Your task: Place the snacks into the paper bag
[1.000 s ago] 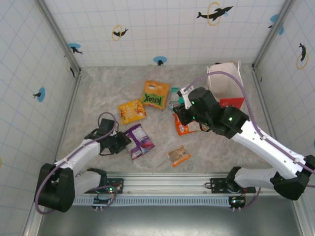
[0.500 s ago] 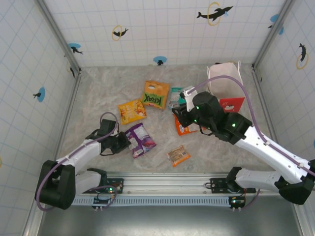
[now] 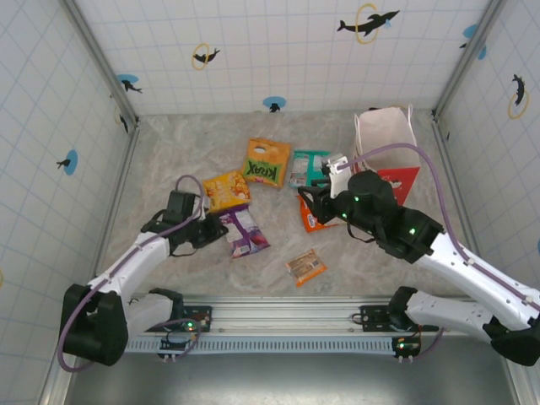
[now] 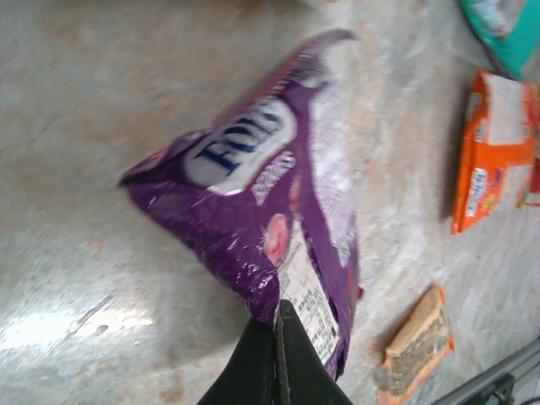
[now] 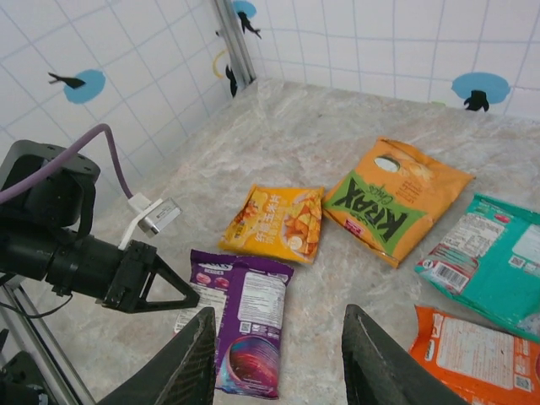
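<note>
Over the marbled grey table [image 3: 160, 169], the left tool [image 4: 277, 314] is clamped on an edge of the glossy purple plastic snack packet [image 4: 253, 202]; the right tool [image 5: 277, 354] hovers empty, fingers apart.

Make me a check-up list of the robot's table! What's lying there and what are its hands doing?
Surface: grey marbled table.
Job's things: Krax packet, yellow-orange packet, teal packet, orange packet, wrapped bar lie flat; paper bag upright, back right.
Clutter: nothing seen.
Hands: left hand shut on purple packet's edge; right hand open, empty, near orange packet.
Cables: purple cable along each arm.
Surroundings: tiled walls, dolphin stickers.
</note>
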